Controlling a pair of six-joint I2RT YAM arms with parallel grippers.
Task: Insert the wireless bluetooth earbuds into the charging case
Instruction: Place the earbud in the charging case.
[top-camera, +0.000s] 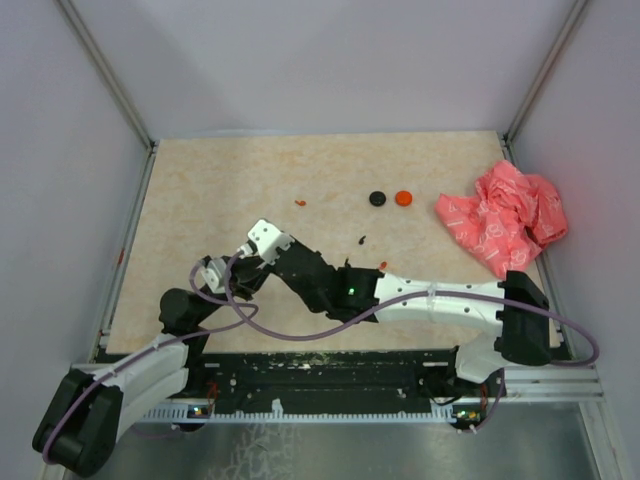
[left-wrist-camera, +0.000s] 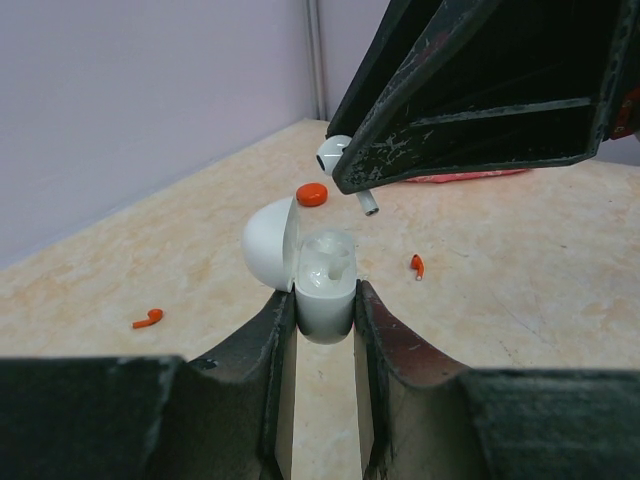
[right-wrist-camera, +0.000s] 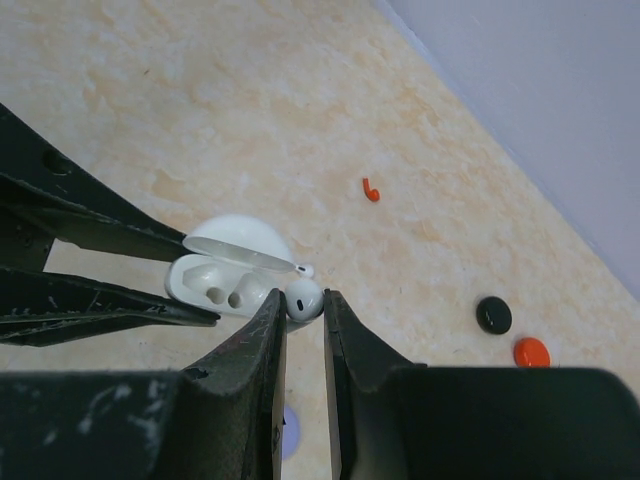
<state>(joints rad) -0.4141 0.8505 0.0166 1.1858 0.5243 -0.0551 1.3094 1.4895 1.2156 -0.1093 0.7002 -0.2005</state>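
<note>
A white earbud (right-wrist-camera: 305, 298) is pinched by its head between the fingertips of the right gripper (right-wrist-camera: 303, 310), whose jaws are almost shut on it, with the stem slanting down toward the case (left-wrist-camera: 325, 285). It hangs just off the case's open rim and is not yet in a socket; from the right wrist both sockets look empty. The case sits between the jaws of the left gripper (left-wrist-camera: 325, 310), which are narrowly parted and clamped on its two sides, the opening turned toward the right jaws. So the step in hand is seating this earbud. The next move, I judge, calls for lining the stem over one socket, easing it down, and parting the right jaws only once it sits. Beyond the left jaws a red earbud (left-wrist-camera: 417, 265) lies off one side and a second red earbud (left-wrist-camera: 148, 318) off the other, with an orange disc (left-wrist-camera: 311, 193) farther out behind the case.
</note>
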